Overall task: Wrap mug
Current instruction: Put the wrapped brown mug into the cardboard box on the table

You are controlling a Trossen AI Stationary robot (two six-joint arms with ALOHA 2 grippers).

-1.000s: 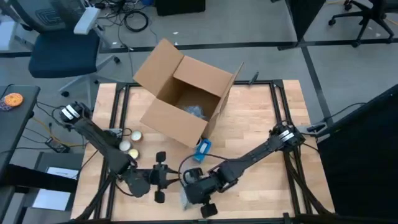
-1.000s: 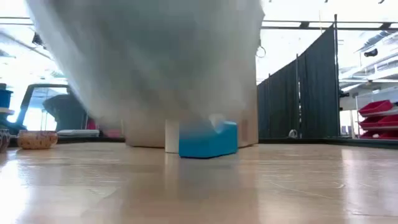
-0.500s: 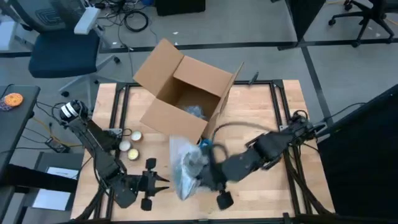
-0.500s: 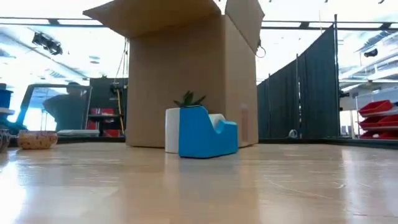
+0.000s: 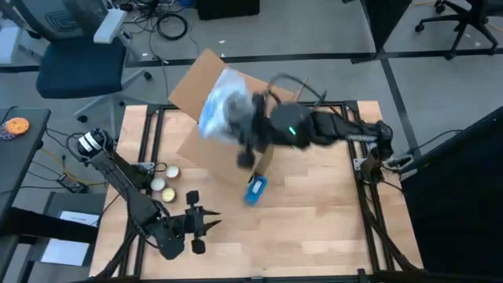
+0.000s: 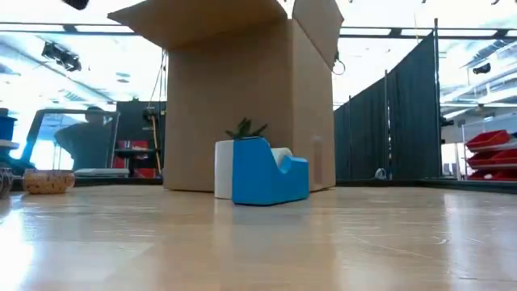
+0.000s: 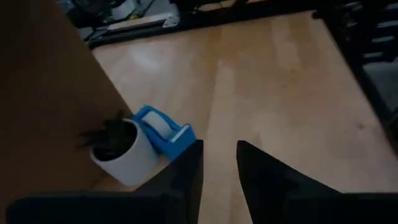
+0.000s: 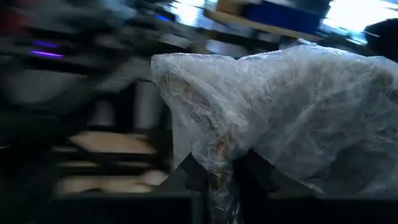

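Looked like a robotics lab or workshop, not a home. Showed a pale wooden table top (image 5: 314,196) set into a black metal frame (image 5: 151,137), standing on a grey hard floor (image 5: 314,31) marked with dark lines. Kept a dark swivel office chair (image 5: 78,59) and loose black cables (image 5: 169,23) on the floor beyond the table. Was divided by tall black curtain partitions (image 6: 388,121). Held red plastic storage bins (image 6: 493,145) on shelving at the far side. Had bright overhead lighting, with a dark device (image 6: 60,55) hung high up. Included an open brown cardboard box (image 6: 242,97) on the table.
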